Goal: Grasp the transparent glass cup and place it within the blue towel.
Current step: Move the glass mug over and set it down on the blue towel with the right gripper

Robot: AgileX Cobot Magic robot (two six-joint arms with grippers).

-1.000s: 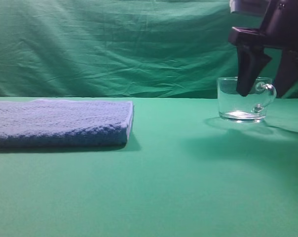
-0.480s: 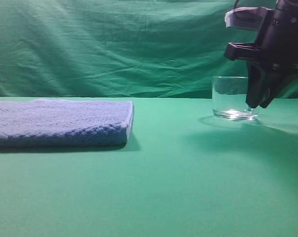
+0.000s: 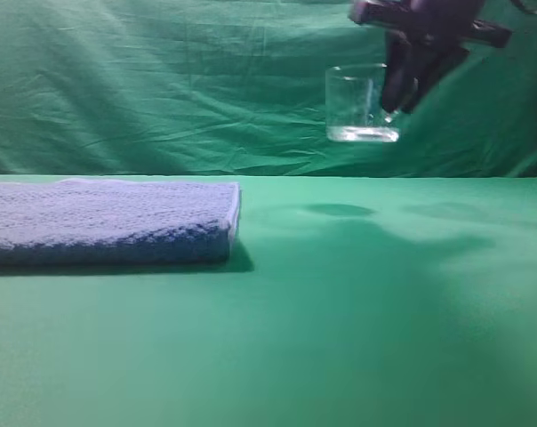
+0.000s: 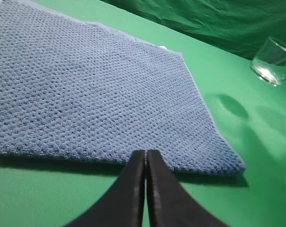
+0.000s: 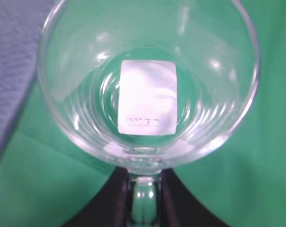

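The transparent glass cup (image 3: pixel 357 104) hangs in the air at the upper right, well above the green table. My right gripper (image 3: pixel 398 96) is shut on its handle (image 5: pixel 144 198), black fingers on either side. From above, the cup (image 5: pixel 147 80) shows a white label under its base. The blue towel (image 3: pixel 108 221) lies flat at the left; its edge shows in the right wrist view (image 5: pixel 13 56). My left gripper (image 4: pixel 146 158) is shut and empty, low over the towel's (image 4: pixel 95 90) near edge. The cup also shows far right in the left wrist view (image 4: pixel 274 61).
A green cloth covers the table (image 3: pixel 340 338) and hangs as a backdrop (image 3: pixel 162 80). The cup's shadow (image 3: pixel 340 211) lies on the cloth right of the towel.
My right gripper closed on the cup's handle, lifted the cup off the table and carried it up and to the left. The towel has not moved.
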